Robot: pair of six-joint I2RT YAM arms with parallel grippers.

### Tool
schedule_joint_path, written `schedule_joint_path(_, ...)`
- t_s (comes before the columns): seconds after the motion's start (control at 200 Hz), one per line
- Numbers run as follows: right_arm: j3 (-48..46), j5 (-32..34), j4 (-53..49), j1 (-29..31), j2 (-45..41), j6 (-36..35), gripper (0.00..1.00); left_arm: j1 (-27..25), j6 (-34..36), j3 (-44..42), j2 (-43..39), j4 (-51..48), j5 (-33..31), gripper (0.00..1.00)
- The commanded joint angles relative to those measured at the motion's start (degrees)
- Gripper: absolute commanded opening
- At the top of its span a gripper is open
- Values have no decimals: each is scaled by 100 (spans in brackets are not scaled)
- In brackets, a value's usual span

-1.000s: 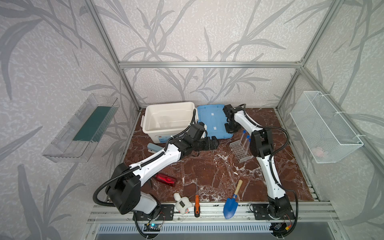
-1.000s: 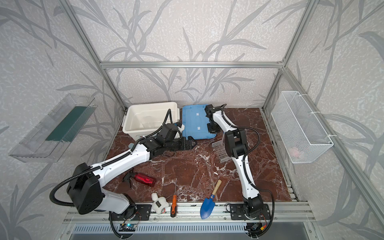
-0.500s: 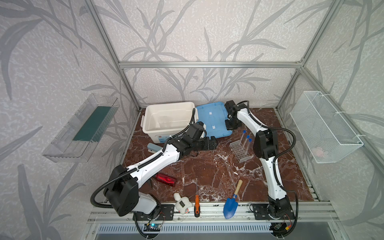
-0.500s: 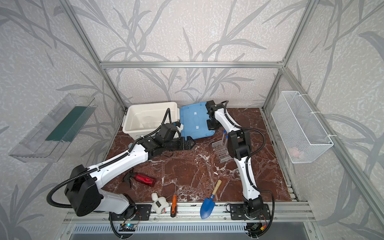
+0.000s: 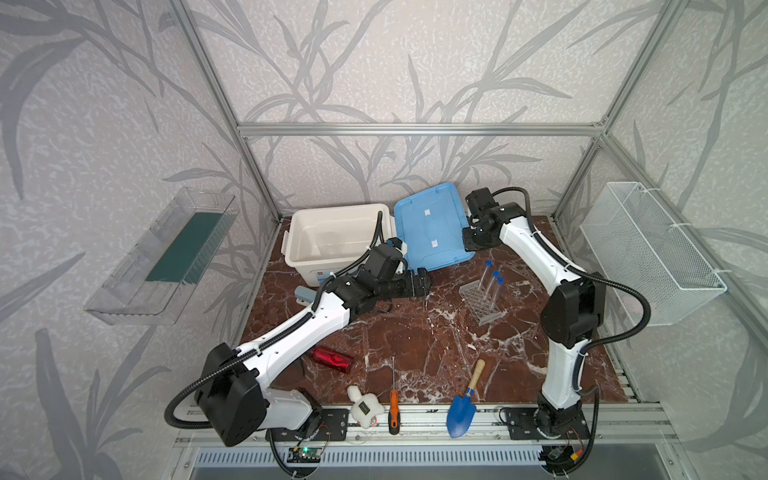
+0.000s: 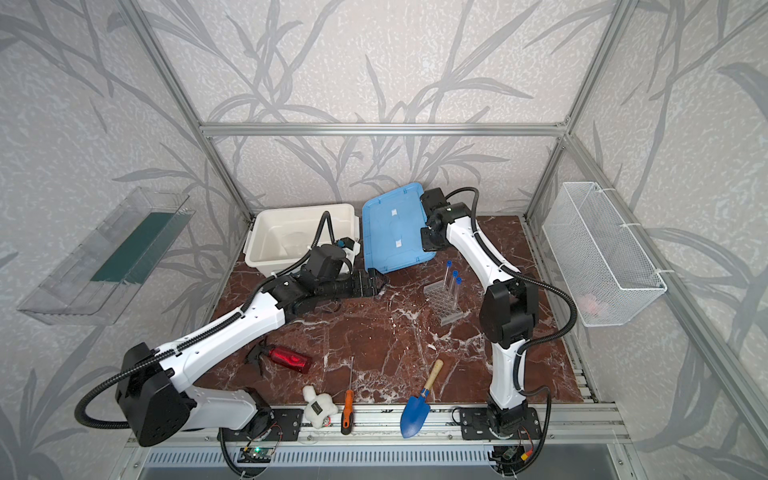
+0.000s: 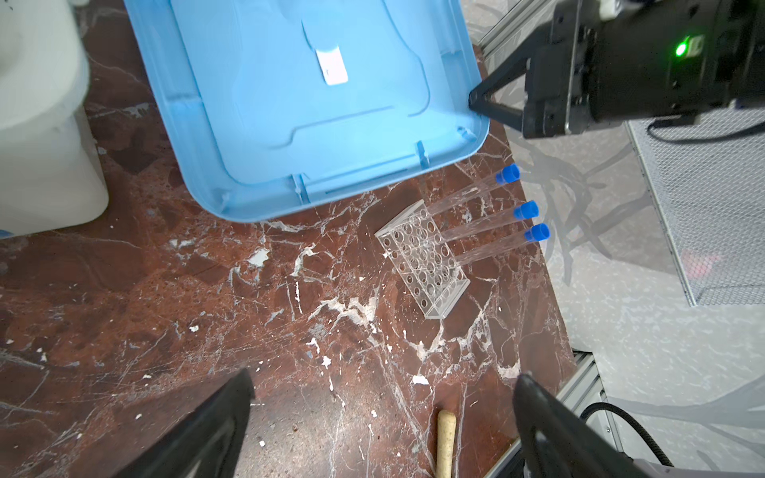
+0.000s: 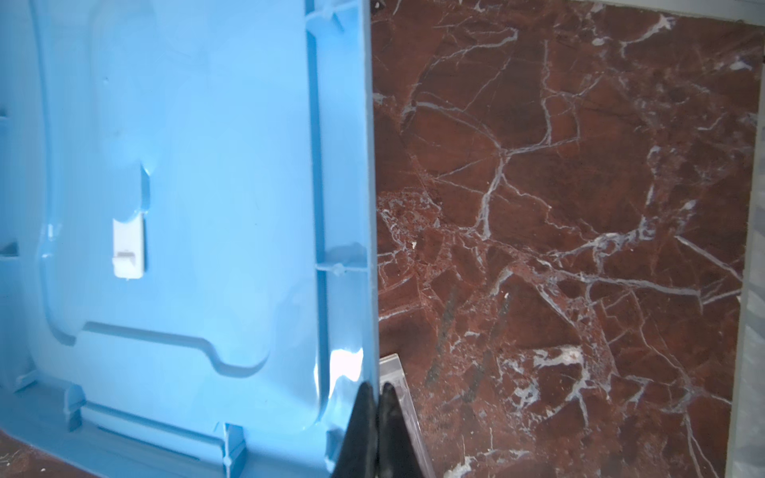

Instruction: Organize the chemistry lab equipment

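Observation:
The clear grid rack (image 5: 482, 301) (image 6: 444, 302) (image 7: 422, 256) stands on the marble right of centre. Three blue-capped test tubes (image 5: 492, 282) (image 6: 453, 286) (image 7: 484, 223) stand in it. My right gripper (image 5: 471, 237) (image 6: 426, 240) (image 7: 474, 101) (image 8: 376, 389) is shut on the right edge of the blue lid (image 5: 432, 224) (image 6: 392, 228) (image 7: 310, 103) (image 8: 186, 207), which is tilted up beside the white box (image 5: 336, 208) (image 6: 299, 210). My left gripper (image 5: 426, 280) (image 6: 378, 282) (image 7: 383, 376) hovers open and empty over bare marble in front of the lid.
Along the front edge lie a blue trowel (image 5: 463, 409), an orange-handled screwdriver (image 5: 393, 409) and a white plush toy (image 5: 365, 409). A red bottle (image 5: 331, 359) lies front left. A wire basket (image 5: 648, 249) hangs on the right wall, a clear tray (image 5: 166, 253) on the left wall.
My right gripper has shut on the lid's right edge and raised it, tilting the lid up toward the back. My left arm has hardly moved.

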Motion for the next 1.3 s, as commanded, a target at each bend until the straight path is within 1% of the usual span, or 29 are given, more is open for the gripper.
schedule_joint_path(0.0, -319, 175, 300, 1, -689, 108, 0, 43, 24, -188, -317, 288, -78, 99)
schedule_joint_path(0.14, -997, 366, 629, -5, -1379, 92, 0, 81, -62, -527, -601, 850, 7, 99)
schedule_joint_path(0.225, -1311, 397, 779, -33, -1792, 96, 0, 125, -100, -705, -652, 1195, 174, 99)
schedule_joint_path(0.355, -1558, 185, 863, -134, -2215, 109, 0, 167, -274, -859, -596, 1493, 196, 99)
schedule_joint_path(0.46, -1744, 16, 893, -200, -2589, 160, 0, 236, -586, -1152, -559, 2278, 366, 99)
schedule_joint_path(0.555, -1729, 51, 686, -210, -2839, 134, 0, 220, -749, -1011, -434, 2571, 518, 99)
schedule_joint_path(0.705, -1863, -22, 547, -210, -3319, 177, 0, 199, -890, -994, -338, 2742, 249, 99)
schedule_joint_path(0.89, -2332, -315, 672, -210, -3862, 391, 0, 132, -1111, -722, -68, 2736, 557, 99)
schedule_joint_path(0.975, -2482, -503, 723, -210, -3938, 468, 0, 66, -1144, -799, -117, 3097, 593, 99)
schedule_joint_path(1.034, -2578, -610, 759, -210, -3963, 521, 0, 29, -1254, -911, -198, 3515, 638, 94)
schedule_joint_path(1.104, -2720, -681, 844, -219, -4020, 584, 0, -9, -1333, -887, -245, 3580, 695, 75)
schedule_joint_path(1.179, -2822, -833, 938, -219, -4046, 661, 0, -54, -1380, -921, -334, 3593, 663, 62)
schedule_joint_path(1.204, -2831, -886, 938, -219, -4038, 677, 0, -70, -1371, -926, -363, 3588, 643, 60)
schedule_joint_path(1.294, -2949, -1047, 1069, -223, -4053, 707, 0, -99, -1300, -908, -445, 3399, 533, 58)
